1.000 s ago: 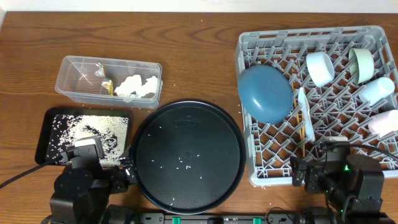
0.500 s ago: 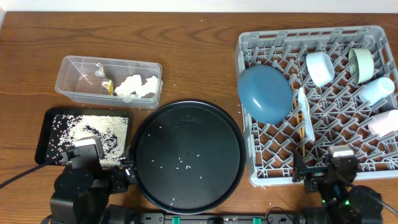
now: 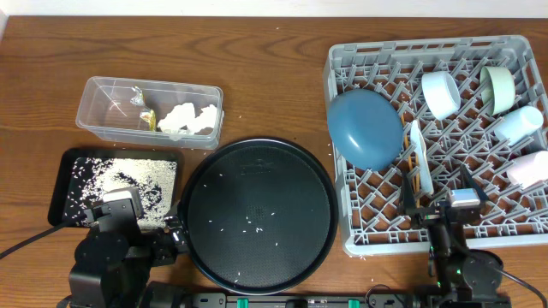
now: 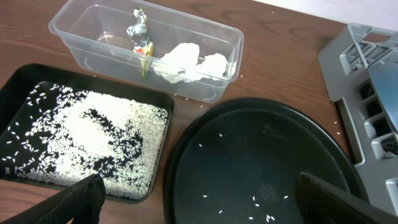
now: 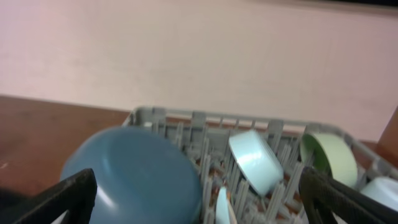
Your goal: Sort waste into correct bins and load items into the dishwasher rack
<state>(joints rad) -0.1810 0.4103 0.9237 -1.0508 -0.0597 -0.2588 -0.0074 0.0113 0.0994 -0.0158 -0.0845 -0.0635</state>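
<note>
The grey dishwasher rack [image 3: 345, 224] holds a large blue bowl [image 3: 366, 128], a light-blue bowl [image 3: 441, 94], a pale green bowl [image 3: 497, 88], a white cup [image 3: 519, 124], a pink cup [image 3: 528, 169], a white spoon [image 3: 414, 141] and chopsticks [image 3: 419, 175]. The clear tub [image 3: 103, 103] holds tissues [image 3: 188, 118] and a wrapper [image 3: 145, 115]. The black tray [image 3: 64, 167] holds rice [image 3: 120, 175]. My left gripper [image 4: 199, 205] is open and empty over the rice tray's edge. My right gripper [image 3: 438, 198] is open and empty over the rack, facing the blue bowl [image 5: 130, 174].
The large round black tray [image 3: 259, 214] lies in the middle with a few rice grains on it. It also shows in the left wrist view [image 4: 261, 155]. Both arm bases stand at the table's front edge.
My right arm has reached forward and turned, bringing its open fingers farther over the rack. The left arm has not moved.
</note>
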